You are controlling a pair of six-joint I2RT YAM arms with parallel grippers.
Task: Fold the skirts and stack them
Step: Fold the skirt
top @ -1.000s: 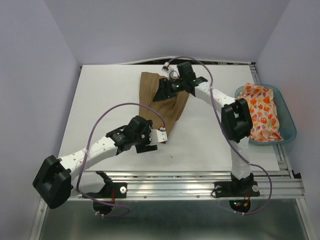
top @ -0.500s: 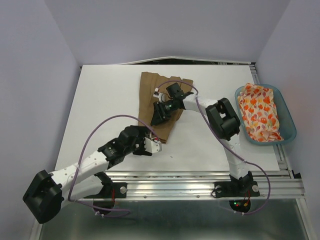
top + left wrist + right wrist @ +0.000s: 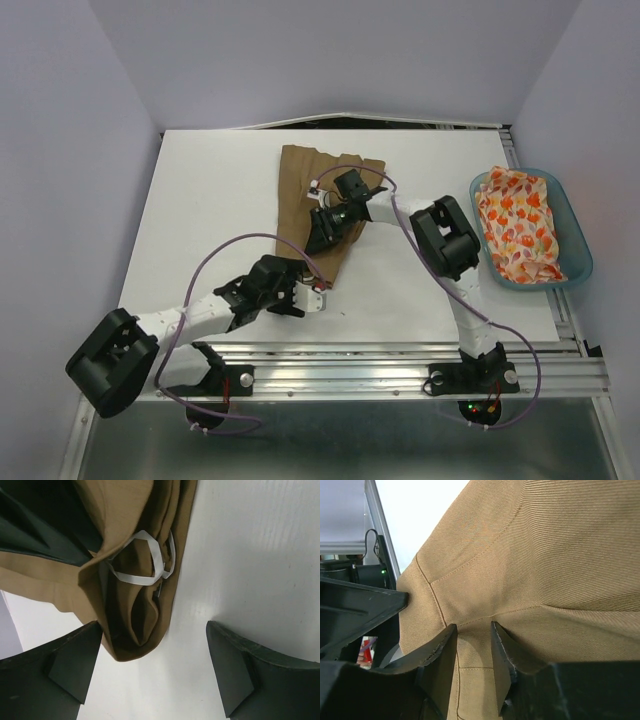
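Top external view: plain tan-brown cloth skirt (image 3: 298,180), flat, centre-far on white surface (image 3: 210,200). Cream leaf-print cloth skirt (image 3: 520,225), right, in translucent teal plastic tub (image 3: 572,210). Right gripper (image 3: 472,627): jaws partly open over tan skirt. Left gripper (image 3: 152,632): jaws wide open, empty, at near hem. Recommended: catch every layer, lift low, align edges.

No legible txt, labels, brand marks or nos. are showing in any view. White loop (image 3: 135,580) on tan skirt (image 3: 125,510) is presenting blank, w/ no print readable on it.
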